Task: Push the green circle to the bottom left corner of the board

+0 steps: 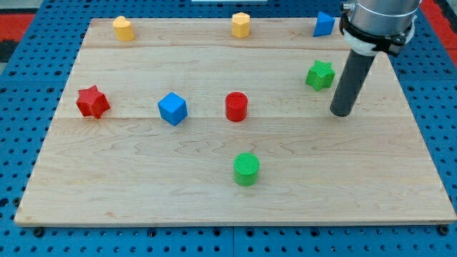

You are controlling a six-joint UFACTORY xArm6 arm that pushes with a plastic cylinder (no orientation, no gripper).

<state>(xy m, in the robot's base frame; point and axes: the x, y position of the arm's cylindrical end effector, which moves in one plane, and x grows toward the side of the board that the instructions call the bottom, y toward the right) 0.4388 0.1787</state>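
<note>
The green circle (246,169) is a short green cylinder standing on the wooden board (143,185), a little right of centre toward the view's bottom. My tip (341,113) rests on the board well to the upper right of the green circle, apart from it. The tip is just below and to the right of a green star block (320,75), not touching it.
A red cylinder (236,106) stands above the green circle. A blue cube (172,108) and a red star (92,102) lie to the left. Two yellow blocks (123,28) (241,24) and a blue block (324,24) line the top edge.
</note>
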